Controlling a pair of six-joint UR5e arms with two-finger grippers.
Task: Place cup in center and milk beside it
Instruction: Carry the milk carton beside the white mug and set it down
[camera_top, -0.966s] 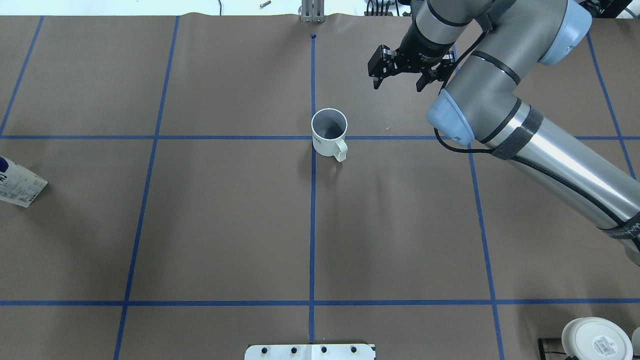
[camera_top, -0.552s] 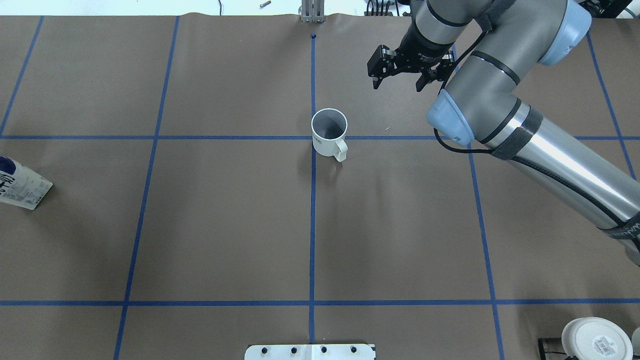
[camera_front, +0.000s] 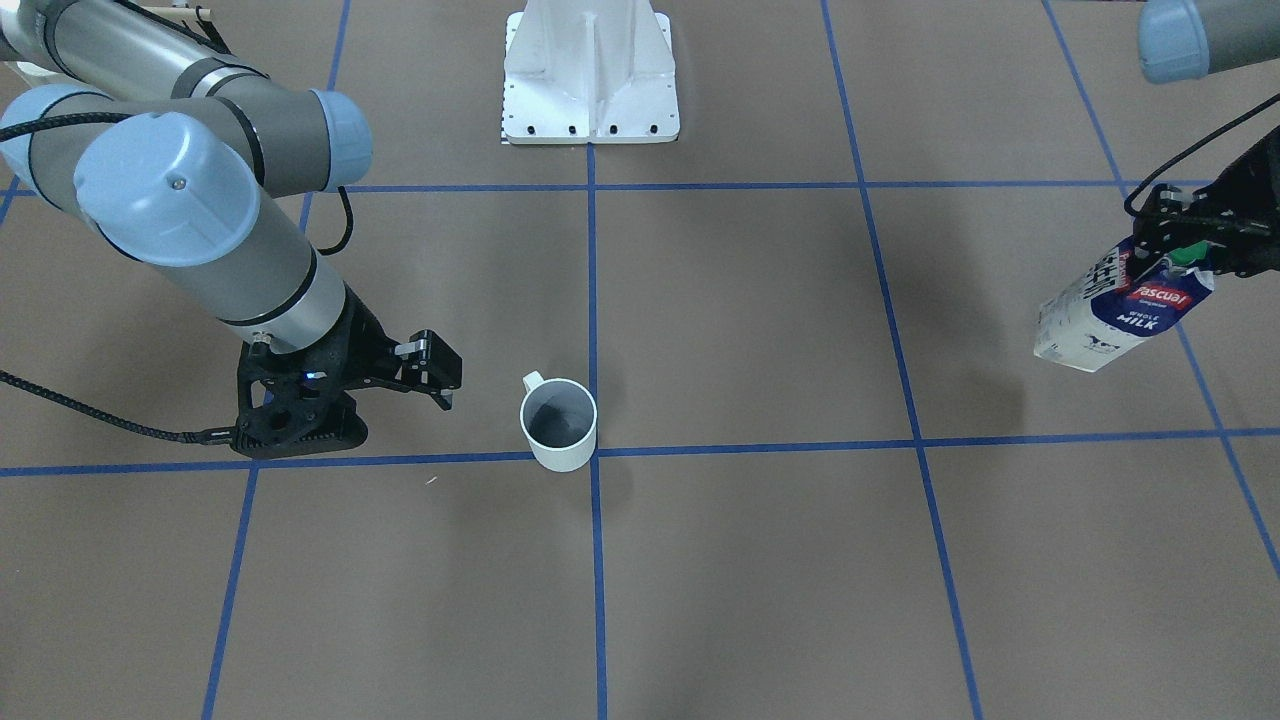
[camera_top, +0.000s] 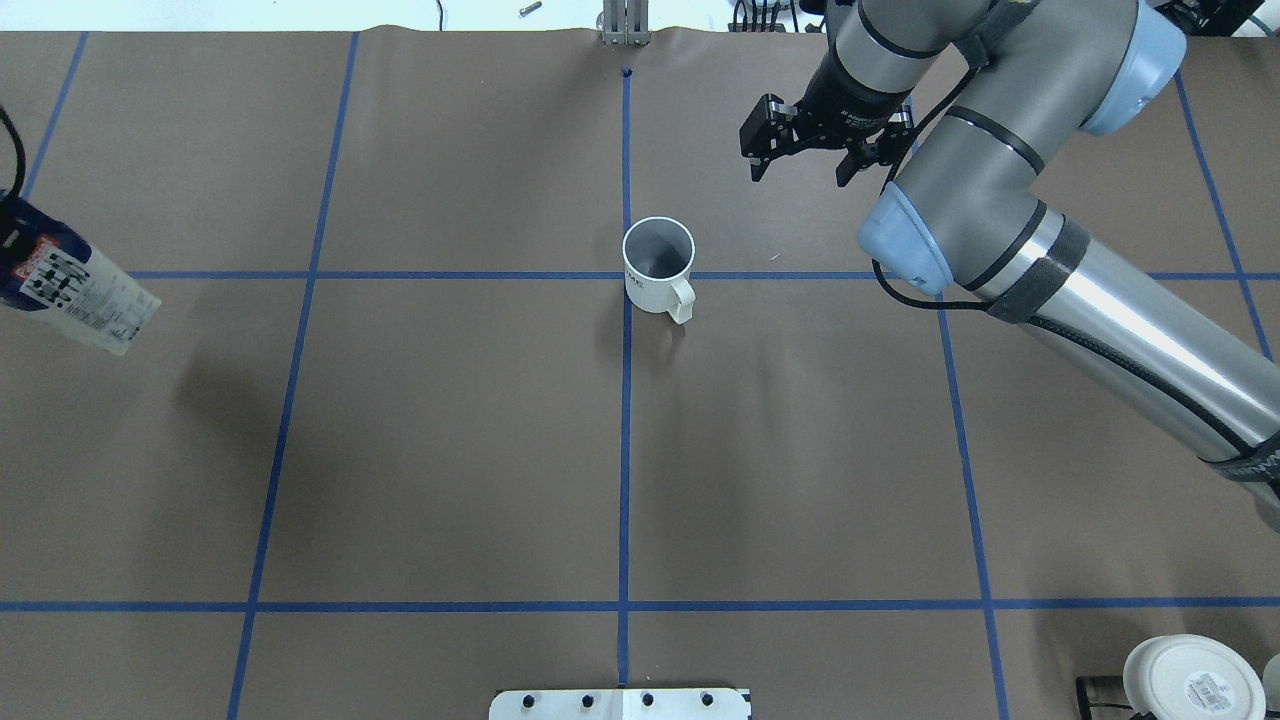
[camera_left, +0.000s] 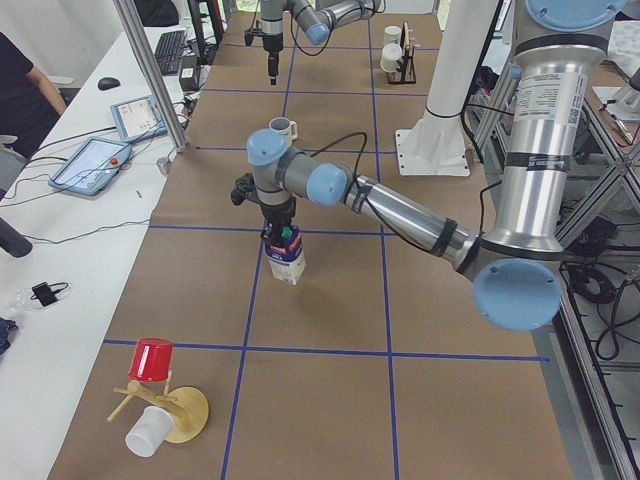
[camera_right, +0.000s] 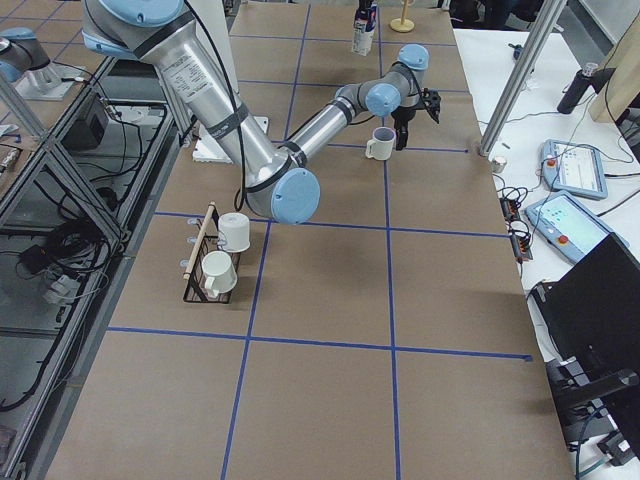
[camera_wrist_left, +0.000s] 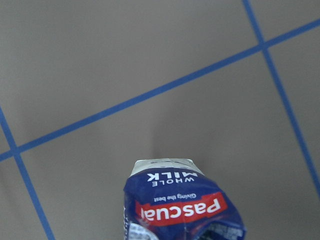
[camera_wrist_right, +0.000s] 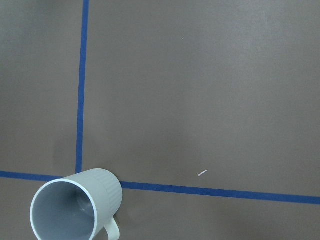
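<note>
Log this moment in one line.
cup: upright at center | milk: held aloft in left jaws | right jaws: open, empty

Overhead and front views face each other, both down on cup (camera_top: 658, 275); side views along table (camera_left: 330, 300); wrist cams close, downward.

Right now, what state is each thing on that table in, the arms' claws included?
cup: upright, empty, standing free at the center.
milk: cap on, lifted off the table, gripped at its top.
left gripper: shut on the milk.
right gripper: open, empty, apart from the cup.
</note>
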